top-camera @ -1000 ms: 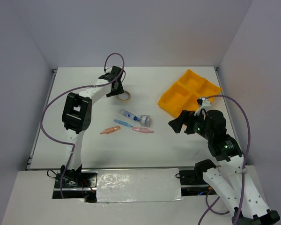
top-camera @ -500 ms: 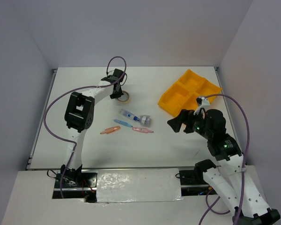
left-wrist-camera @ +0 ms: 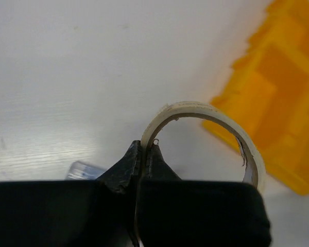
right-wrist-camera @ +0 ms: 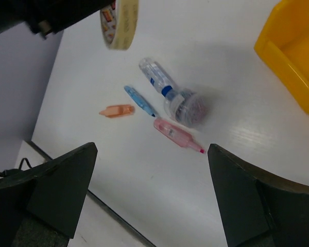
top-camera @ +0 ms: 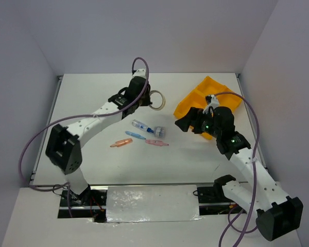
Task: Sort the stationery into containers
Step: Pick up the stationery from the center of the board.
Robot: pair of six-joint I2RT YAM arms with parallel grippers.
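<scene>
Left wrist view alone shows fingers (left-wrist-camera: 121, 170) pinching the tape ring (left-wrist-camera: 193, 105).

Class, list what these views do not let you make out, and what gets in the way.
1. Top view: the right arm covers much of the tray, so whatever lies in that part is hidden.
2. Left wrist view: the left gripper hides the lower part of the tape ring; the tray is blurred and cut off by the right edge.
3. Right wrist view: the tape ring's print is too small to read.
</scene>
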